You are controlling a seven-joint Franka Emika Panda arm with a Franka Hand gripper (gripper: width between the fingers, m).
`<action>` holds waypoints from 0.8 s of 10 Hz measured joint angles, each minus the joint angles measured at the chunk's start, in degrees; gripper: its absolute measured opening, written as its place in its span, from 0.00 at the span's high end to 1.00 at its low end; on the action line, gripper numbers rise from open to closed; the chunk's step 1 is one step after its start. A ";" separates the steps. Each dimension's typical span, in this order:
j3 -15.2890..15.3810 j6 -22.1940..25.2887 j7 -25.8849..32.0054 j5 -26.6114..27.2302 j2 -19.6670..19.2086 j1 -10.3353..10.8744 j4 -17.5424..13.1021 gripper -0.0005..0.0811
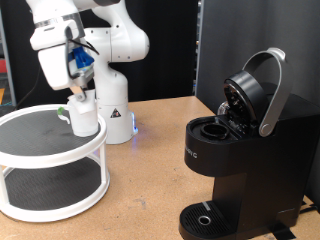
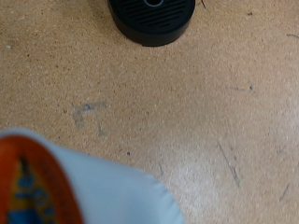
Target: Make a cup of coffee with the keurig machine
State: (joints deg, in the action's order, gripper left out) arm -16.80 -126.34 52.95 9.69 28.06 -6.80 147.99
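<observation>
My gripper holds a small white pod. The white cup (image 1: 84, 117) is at the exterior view's left, on the right edge of the white round shelf's top tier (image 1: 30, 140). A small green mark shows on its left side. The black keurig machine (image 1: 245, 150) stands at the exterior view's right, well apart from the cup. Its silver-handled lid (image 1: 258, 90) is raised and the pod chamber (image 1: 212, 128) is open. Its round drip base (image 1: 205, 218) is bare, and also shows in the wrist view (image 2: 152, 19). A blurred white and orange surface (image 2: 84, 187) fills the wrist view's corner.
The two-tier white round shelf has a lower tier (image 1: 50, 190) with dark mats. The arm's white base (image 1: 112, 110) stands behind it with a blue light. Wooden table (image 1: 150, 185) lies between shelf and machine. Black curtain behind.
</observation>
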 joint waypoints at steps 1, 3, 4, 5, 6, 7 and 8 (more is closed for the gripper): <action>0.13 -0.07 2.03 1.13 -0.01 1.46 -0.47 0.84; 1.09 -0.72 4.93 1.79 -0.53 4.65 -2.10 0.84; 1.93 0.10 5.57 1.35 -1.47 5.74 -3.49 0.84; 2.44 0.82 6.40 0.95 -3.35 6.07 -5.12 0.84; 2.41 0.64 6.10 1.25 -3.34 5.98 -4.97 0.84; 2.41 -0.31 6.68 2.61 -3.35 6.24 -4.68 0.84; 2.79 -1.30 6.64 3.35 -3.64 6.85 -4.73 0.84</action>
State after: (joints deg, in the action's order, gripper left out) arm -14.00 -127.64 59.59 13.04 24.42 0.05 143.26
